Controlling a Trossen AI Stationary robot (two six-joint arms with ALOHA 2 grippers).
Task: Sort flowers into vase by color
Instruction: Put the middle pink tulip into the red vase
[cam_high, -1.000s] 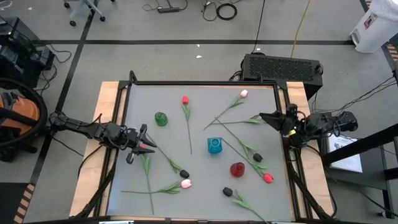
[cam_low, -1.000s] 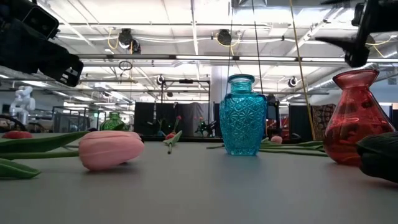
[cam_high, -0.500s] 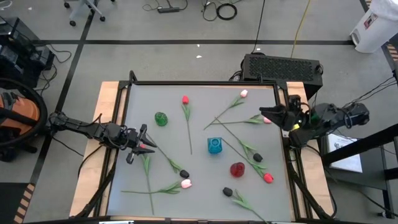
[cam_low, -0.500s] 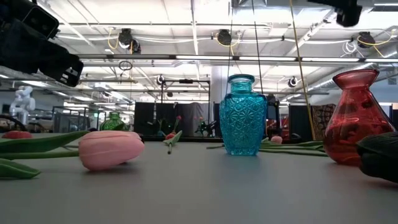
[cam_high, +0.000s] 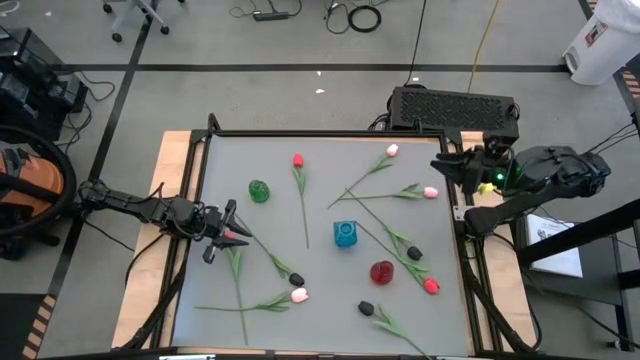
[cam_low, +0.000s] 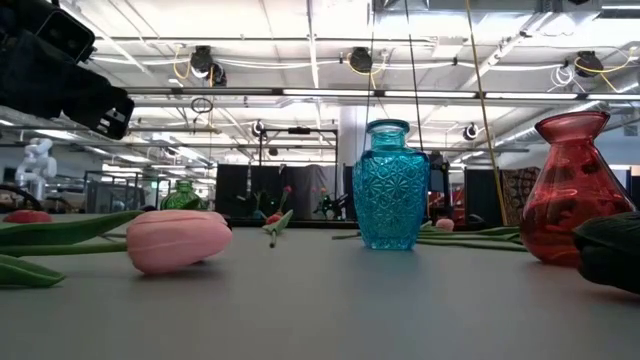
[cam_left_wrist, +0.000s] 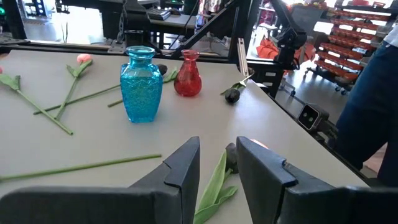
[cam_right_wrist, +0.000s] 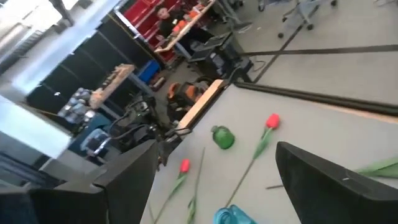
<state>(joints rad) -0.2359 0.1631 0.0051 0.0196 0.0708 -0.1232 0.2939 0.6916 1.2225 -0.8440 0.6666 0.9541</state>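
Several tulips lie flat on the grey table (cam_high: 220, 160): red (cam_high: 298, 160) and pink (cam_high: 392, 150) far, pink (cam_high: 431, 192) right, dark (cam_high: 414, 254), red (cam_high: 431, 286), dark (cam_high: 366, 308), pink (cam_high: 299, 295) and dark (cam_high: 296, 279) near. A green vase (cam_high: 259, 191), a blue vase (cam_high: 345, 234) and a red vase (cam_high: 381, 271) stand upright. My left gripper (cam_high: 235, 225) hovers open at the left edge over a red tulip head. My right gripper (cam_high: 442, 167) is open at the right edge, beyond the pink head.
The table has a raised dark frame (cam_high: 330, 133) with wooden strips (cam_high: 175, 180) on both sides. A black box (cam_high: 455, 105) sits behind the far right corner. The bare stretch between the green vase and the far edge is free. A person's leg (cam_left_wrist: 373, 112) stands off the near side.
My right gripper has risen out of the low view and drawn back from the table's right middle toward the far right corner. The pink tulip head that it stood over now shows. The flower has kept its place.
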